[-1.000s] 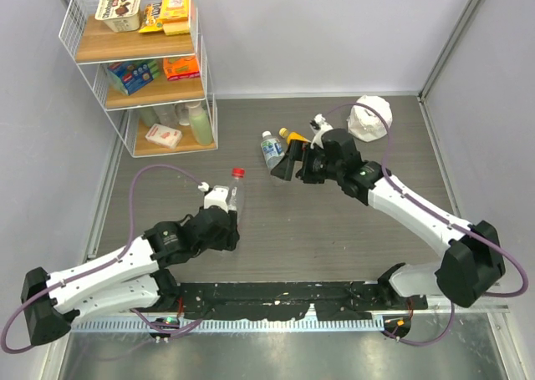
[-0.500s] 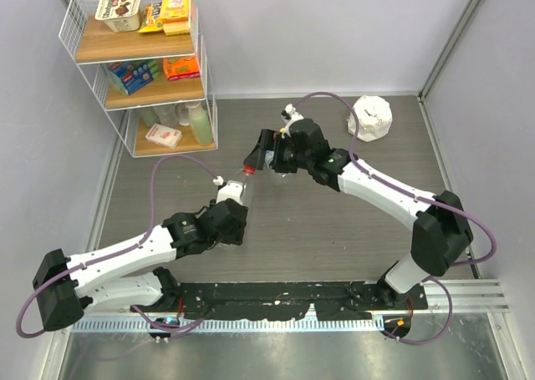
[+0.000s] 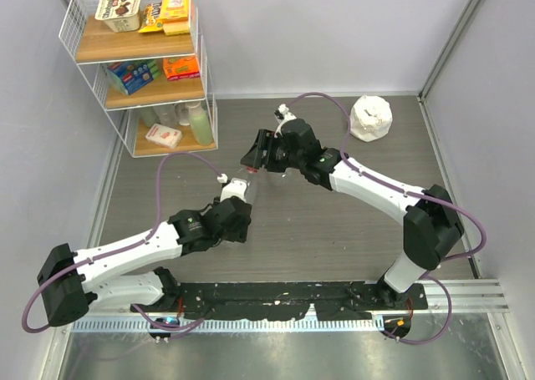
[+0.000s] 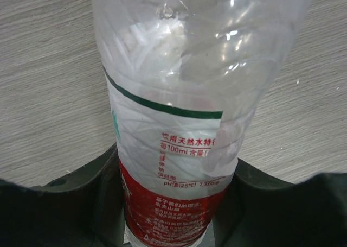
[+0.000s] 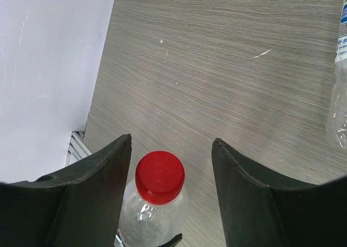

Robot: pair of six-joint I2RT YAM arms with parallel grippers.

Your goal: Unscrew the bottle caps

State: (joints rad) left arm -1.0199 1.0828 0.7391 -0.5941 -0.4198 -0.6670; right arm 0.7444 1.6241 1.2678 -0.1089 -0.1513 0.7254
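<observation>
Right wrist view: red cap (image 5: 159, 176) lower centre, between my right gripper's (image 5: 172, 144) spread fingers, untouched; bottle (image 5: 150, 221) axis points at me, left gripper (image 4: 176, 168) clamped on it.

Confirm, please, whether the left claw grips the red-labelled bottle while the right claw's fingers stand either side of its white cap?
Only the colour is wrong: the cap is red, not white, as the right wrist view shows. The left claw does grip the red-labelled bottle, and the right claw straddles the cap.
</observation>
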